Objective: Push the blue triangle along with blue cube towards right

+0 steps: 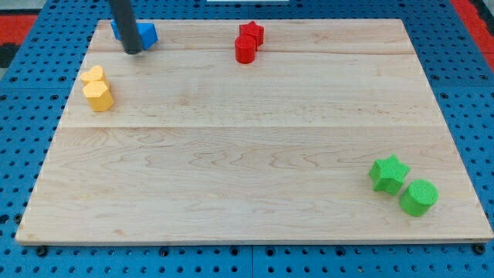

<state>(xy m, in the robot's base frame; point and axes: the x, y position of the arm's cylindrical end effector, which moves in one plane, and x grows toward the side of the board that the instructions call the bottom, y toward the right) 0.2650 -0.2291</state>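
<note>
Blue blocks [145,33] sit at the view's top left corner of the wooden board [255,154], partly hidden behind my dark rod. I cannot separate the blue triangle from the blue cube; a large blue part shows right of the rod and a smaller one left of it. My tip [133,51] rests on the board just below the blue blocks, touching or nearly touching them.
A red star [252,32] and a red cylinder [245,50] sit together at the top middle. Two yellow blocks [97,87] sit at the left edge. A green star [388,174] and a green cylinder [418,198] sit at the bottom right.
</note>
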